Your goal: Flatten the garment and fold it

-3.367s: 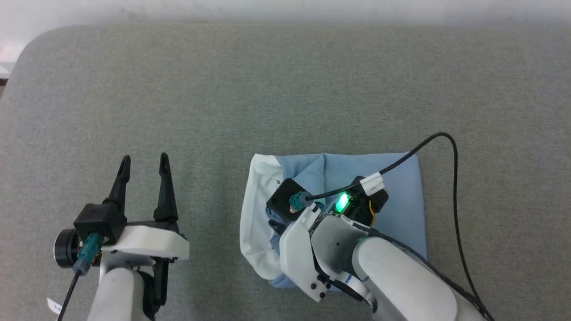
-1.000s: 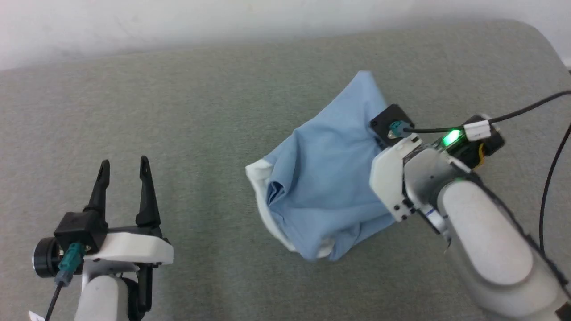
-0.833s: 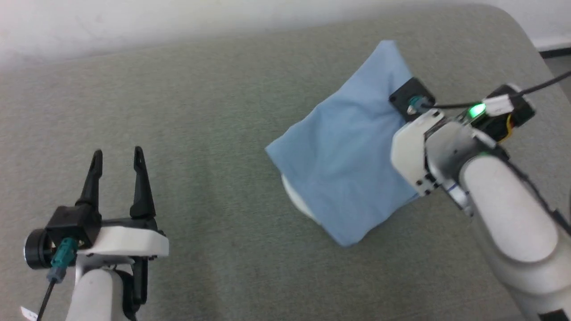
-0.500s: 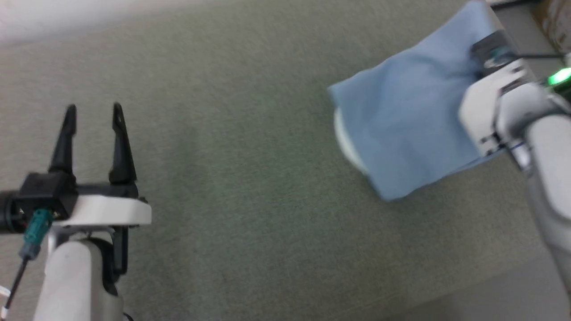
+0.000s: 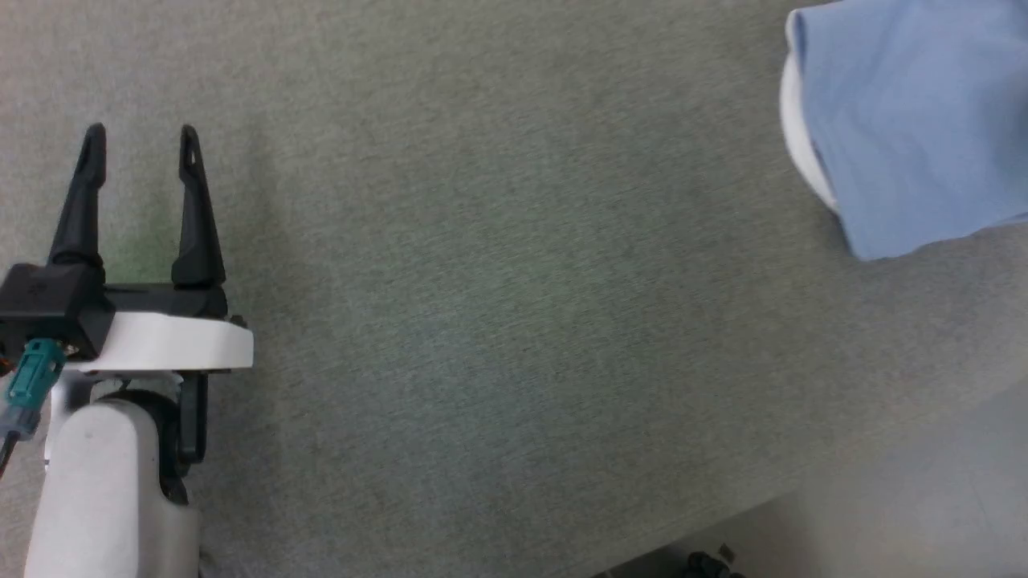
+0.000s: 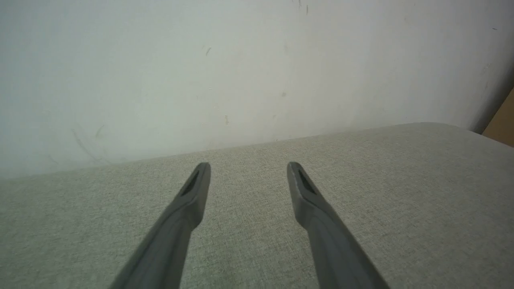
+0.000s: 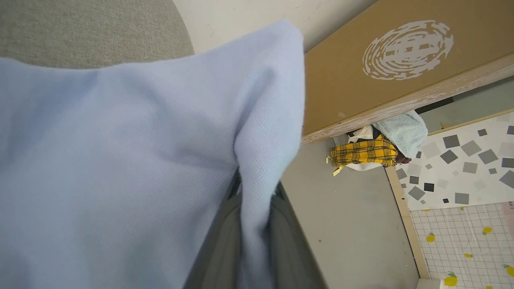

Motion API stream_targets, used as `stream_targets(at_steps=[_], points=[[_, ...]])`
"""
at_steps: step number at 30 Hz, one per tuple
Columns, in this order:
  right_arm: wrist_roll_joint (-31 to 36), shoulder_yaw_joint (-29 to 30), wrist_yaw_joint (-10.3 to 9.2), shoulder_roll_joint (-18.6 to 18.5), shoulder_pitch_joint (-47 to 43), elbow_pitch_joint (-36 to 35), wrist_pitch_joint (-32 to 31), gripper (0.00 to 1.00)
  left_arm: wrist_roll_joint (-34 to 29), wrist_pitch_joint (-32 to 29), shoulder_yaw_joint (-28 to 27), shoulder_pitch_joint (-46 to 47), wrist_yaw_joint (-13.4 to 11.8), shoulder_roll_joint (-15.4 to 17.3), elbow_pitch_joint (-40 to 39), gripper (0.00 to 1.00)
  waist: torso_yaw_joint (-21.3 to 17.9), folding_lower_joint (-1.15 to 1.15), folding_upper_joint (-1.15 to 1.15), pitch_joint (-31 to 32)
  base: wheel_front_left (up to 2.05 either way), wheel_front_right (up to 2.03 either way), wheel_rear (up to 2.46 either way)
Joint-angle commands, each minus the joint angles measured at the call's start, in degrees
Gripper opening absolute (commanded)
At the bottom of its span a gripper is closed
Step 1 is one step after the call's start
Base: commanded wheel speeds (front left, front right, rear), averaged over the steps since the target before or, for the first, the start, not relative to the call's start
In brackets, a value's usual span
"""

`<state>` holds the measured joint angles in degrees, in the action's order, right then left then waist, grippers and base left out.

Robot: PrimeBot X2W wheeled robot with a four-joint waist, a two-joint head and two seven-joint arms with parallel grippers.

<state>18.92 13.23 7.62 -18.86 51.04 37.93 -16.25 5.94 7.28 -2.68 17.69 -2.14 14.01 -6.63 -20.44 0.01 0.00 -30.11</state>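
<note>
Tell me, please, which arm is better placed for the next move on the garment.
Right, most likely. The right gripper is shut on a fold of the garment, which sits at the head view's far right; the left gripper is open over the table, well apart from the cloth.

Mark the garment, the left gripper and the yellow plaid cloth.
garment [image 5: 915, 120]: head view, blue body fabric at upper right.
left gripper [image 5: 142, 132]: head view, midway between its open fingertips.
yellow plaid cloth [image 7: 363, 154]: right wrist view, middle of the plaid patch.
</note>
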Motion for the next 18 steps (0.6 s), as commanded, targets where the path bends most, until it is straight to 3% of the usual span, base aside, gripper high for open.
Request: stream_targets(at_steps=[1, 9, 10, 11, 12, 18], points=[[0.85, 0.79, -0.13, -0.04, 1.35, 0.31, 0.97, 0.00, -0.27, -0.10, -0.01, 0.90, -0.34, 0.35, -0.49, 1.00, 1.96, -0.01, 0.00, -2.36, 0.00, 0.00, 0.00], [6.03, 9.43, -0.13, -0.08, 3.42, 5.01, 5.70, 0.00, 0.12, 0.38, 0.35, 0.72, -0.75, 0.16, -0.28, 1.00, 5.24, -0.01, 0.00, -2.53, 0.00, 0.00, 0.00], [6.63, 10.10, -0.13, 0.02, 3.37, 5.60, 6.09, 0.23, 0.23, 0.54, 0.38, 0.55, -0.82, 0.07, -0.06, 1.00, 5.42, -0.01, 0.00, -2.19, 0.00, 0.00, 0.00], [7.17, 10.67, -0.13, 0.11, 3.28, 6.13, 6.56, 0.71, 0.33, 0.74, 0.42, 0.34, -0.88, -0.03, 0.23, 1.00, 5.60, -0.01, 0.00, -1.71, 0.00, 0.00, 0.00], [7.45, 11.35, -0.13, 0.25, 3.22, 6.59, 7.13, 1.00, 0.44, 0.99, 0.48, 0.11, -0.95, -0.17, 0.60, 1.00, 5.79, -0.01, 0.00, -1.05, 0.00, 0.00, 0.00], [6.90, 11.66, -0.13, 0.83, 2.09, 8.05, 13.11, 1.00, 1.79, 3.01, 1.03, -1.65, -1.17, -1.78, 3.89, 1.00, 7.07, -0.01, 0.00, 4.94, 0.00, 0.00, 0.00]])
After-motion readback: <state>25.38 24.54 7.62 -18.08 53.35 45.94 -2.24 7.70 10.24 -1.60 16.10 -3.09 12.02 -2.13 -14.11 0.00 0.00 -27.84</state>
